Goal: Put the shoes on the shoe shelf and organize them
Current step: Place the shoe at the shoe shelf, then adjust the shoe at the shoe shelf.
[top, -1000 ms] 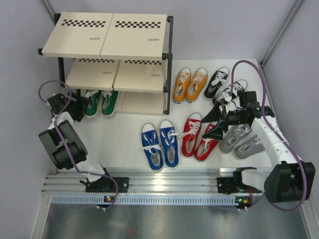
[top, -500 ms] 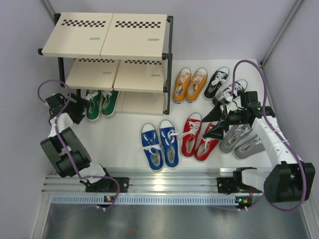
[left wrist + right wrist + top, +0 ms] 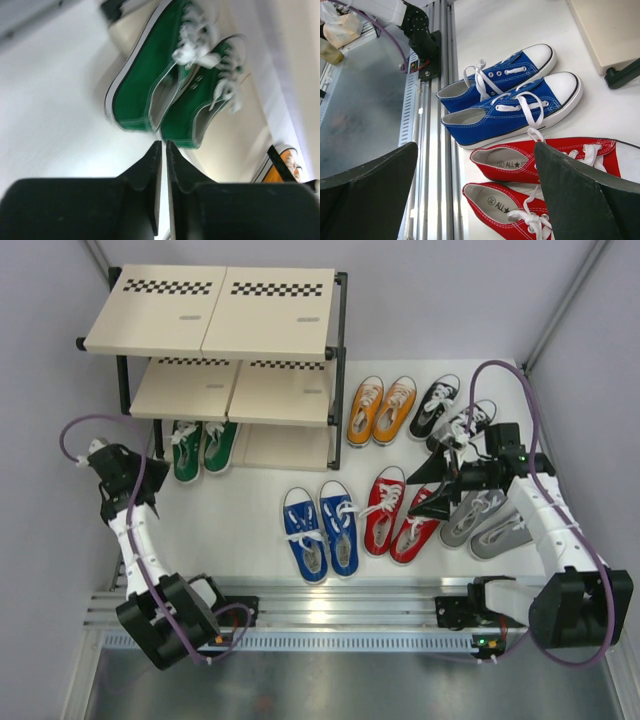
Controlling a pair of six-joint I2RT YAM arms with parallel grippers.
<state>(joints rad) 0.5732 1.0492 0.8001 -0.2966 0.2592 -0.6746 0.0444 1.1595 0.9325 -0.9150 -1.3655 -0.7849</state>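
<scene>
Since the green shoes [image 3: 200,445] stand heels-out on the shelf's [image 3: 225,310] bottom left board, the top view suggests that pair is placed. Left wrist: left gripper [image 3: 163,145] all but closed, empty, just near of them. Right wrist: right gripper [image 3: 475,150] spread wide, empty, over the red shoes [image 3: 540,155], probably next.

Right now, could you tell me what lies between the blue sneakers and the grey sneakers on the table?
The red pair lies between the blue pair and the grey pair, as the top external view shows.
</scene>
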